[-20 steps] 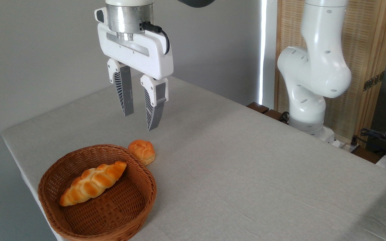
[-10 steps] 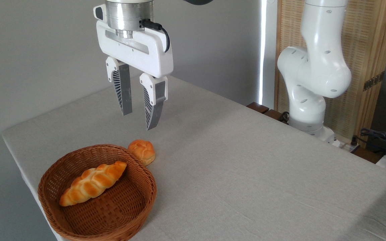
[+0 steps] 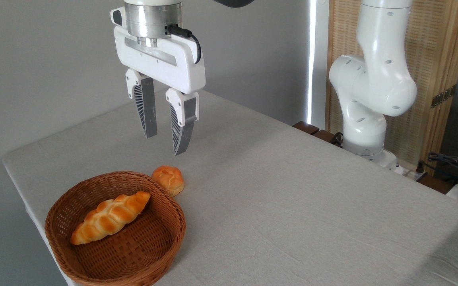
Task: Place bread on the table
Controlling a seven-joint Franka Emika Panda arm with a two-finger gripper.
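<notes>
The bread (image 3: 110, 217), a long braided golden-orange loaf, lies slantwise inside the brown wicker basket (image 3: 161, 246) at the lower left. The table (image 3: 292, 198) under it wears a light grey-beige cloth. My gripper (image 3: 164, 145) hangs well above the cloth, up and to the right of the loaf and just over the basket's far rim. Its two ribbed fingers point down with a wide gap between them, open and holding nothing.
A small round orange bun (image 3: 168, 180) sits on the cloth against the basket's far right rim. The arm's white base (image 3: 368, 119) stands at the table's far right edge. Cables (image 3: 451, 163) lie beyond it. The table's left edge runs close to the basket.
The gripper has shifted very slightly to the left. The loaf, the basket and the bun have stayed put.
</notes>
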